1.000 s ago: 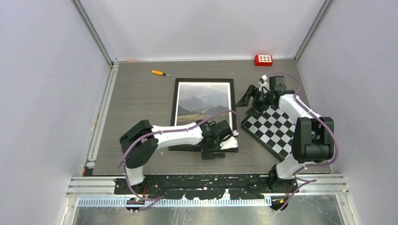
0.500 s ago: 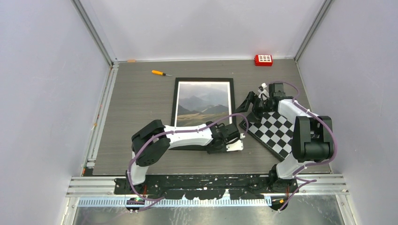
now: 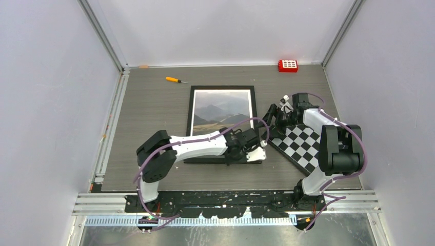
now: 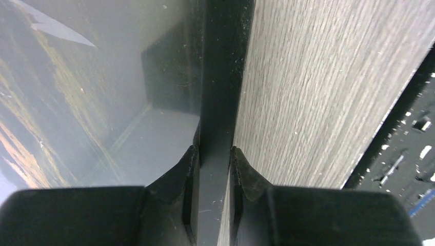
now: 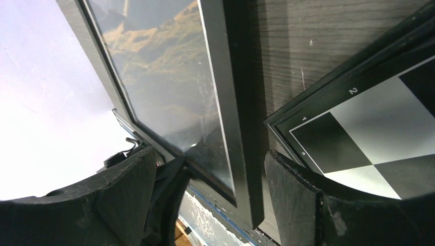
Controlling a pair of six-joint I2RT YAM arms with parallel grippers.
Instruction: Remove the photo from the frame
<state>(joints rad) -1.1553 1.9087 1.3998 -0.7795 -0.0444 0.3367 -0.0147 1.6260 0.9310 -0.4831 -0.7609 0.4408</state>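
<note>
The left gripper is clamped on the frame. In the left wrist view its two black fingertips press on either side of the thin black rail, one on the glass side and one on the table side. From above, this grip sits around the middle of the frame's near edge, with the left arm reaching across in front of the frame's near edge. The photo, showing mountains under a cloudy sky with olive hills, sits inside the frame, picture side up. The frame lies around the middle of the grey wood-grain table, its long sides running away from the arms. Whether the gripped edge is raised off the table cannot be told.

The right gripper is spread wide and holds nothing. In its wrist view its fingers straddle the frame's right rail and a strip of bare table. From above it hovers just beside the frame's right edge, at the left corner of the checkerboard, which lies at an angle to the right of the frame, near it but apart.

Further out, an orange-handled screwdriver lies beyond the frame's far left corner. A red block sits at the table's far edge on the right.
</note>
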